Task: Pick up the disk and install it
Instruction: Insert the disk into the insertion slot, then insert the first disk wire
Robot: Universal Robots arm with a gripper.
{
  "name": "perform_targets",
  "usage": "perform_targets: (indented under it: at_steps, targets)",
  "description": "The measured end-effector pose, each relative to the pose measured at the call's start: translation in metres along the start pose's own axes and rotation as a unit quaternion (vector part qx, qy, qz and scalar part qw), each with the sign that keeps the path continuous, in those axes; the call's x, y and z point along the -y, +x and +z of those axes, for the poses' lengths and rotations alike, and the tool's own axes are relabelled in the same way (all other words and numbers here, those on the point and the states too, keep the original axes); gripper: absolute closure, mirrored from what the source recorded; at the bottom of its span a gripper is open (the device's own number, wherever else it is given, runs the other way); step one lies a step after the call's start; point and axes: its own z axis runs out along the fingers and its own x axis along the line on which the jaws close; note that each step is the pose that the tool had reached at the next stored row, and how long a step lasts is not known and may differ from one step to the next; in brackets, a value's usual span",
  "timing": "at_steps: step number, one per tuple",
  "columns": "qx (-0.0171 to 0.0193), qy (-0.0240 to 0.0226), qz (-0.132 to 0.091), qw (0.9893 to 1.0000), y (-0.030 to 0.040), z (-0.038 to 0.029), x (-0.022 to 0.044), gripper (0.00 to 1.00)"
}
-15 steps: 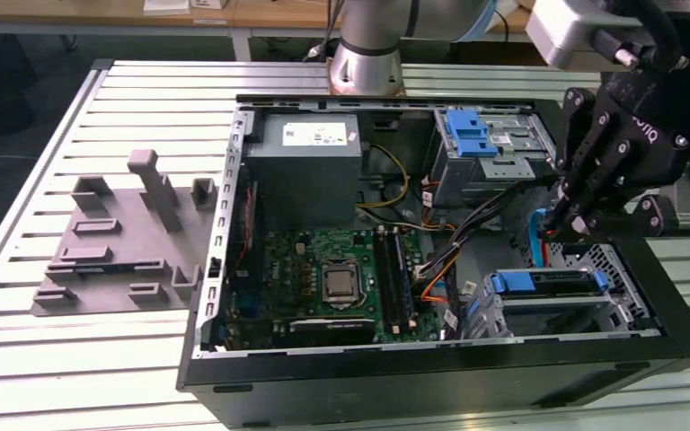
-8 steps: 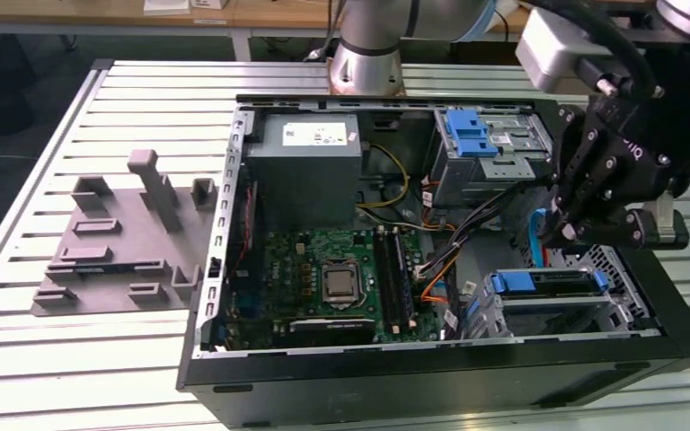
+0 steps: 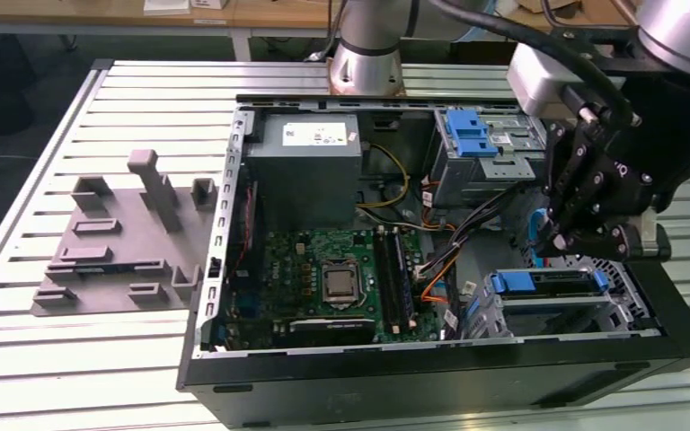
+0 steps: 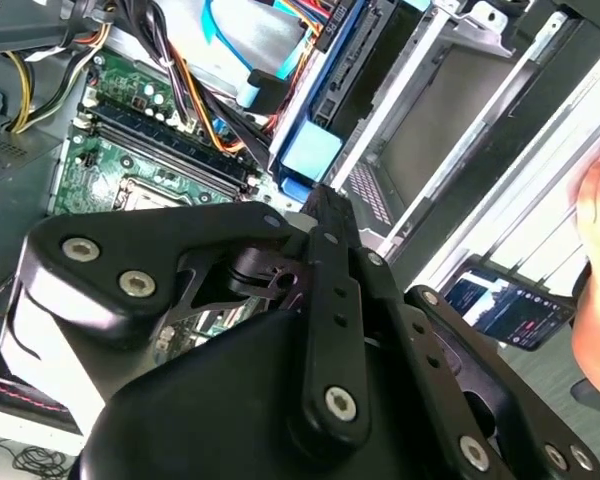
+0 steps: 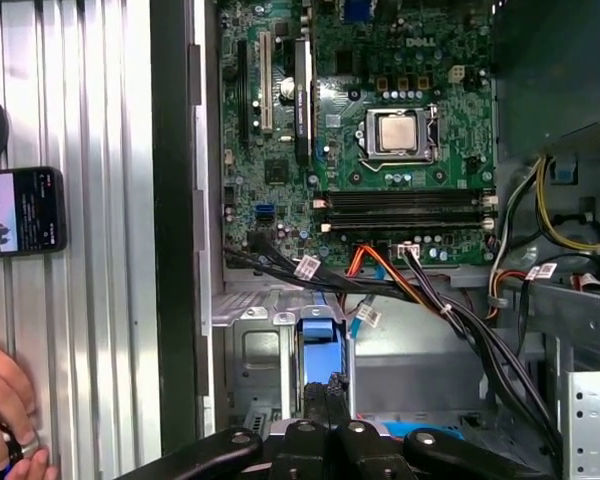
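Observation:
The disk (image 3: 552,284), silver in a blue plastic caddy, lies in the metal drive cage at the near right corner of the open computer case (image 3: 219,269). Its blue caddy end shows in both wrist views (image 5: 317,345) (image 4: 308,152), seated between the cage walls. My gripper (image 3: 552,247) hangs just above the disk in the exterior view. In both wrist views the gripper (image 5: 326,385) (image 4: 322,200) has its fingers drawn together, their tips right at the blue caddy end. I cannot tell whether the tips touch the caddy.
A grey slotted fixture block (image 3: 123,238) lies on the slatted table on the exterior view's left. A second blue caddy (image 3: 471,135) sits in the far drive bay. Cables (image 5: 430,300) cross beside the cage. A hand (image 5: 5,420) and a phone (image 5: 20,210) rest outside the case.

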Motion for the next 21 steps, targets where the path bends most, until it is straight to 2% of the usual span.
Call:
perform_targets:
  at_steps: [5,10,21]
  targets:
    - [-0.0001,0.0000,0.000,1.0000,0.0000,0.0042,0.0000,0.89]
    - [0.0000,0.0000,0.000,1.0000,0.0000,0.0115,0.0000,0.89]
    - [-0.0001,0.0000,0.000,1.0000,0.0000,0.0127,0.0000,0.89]
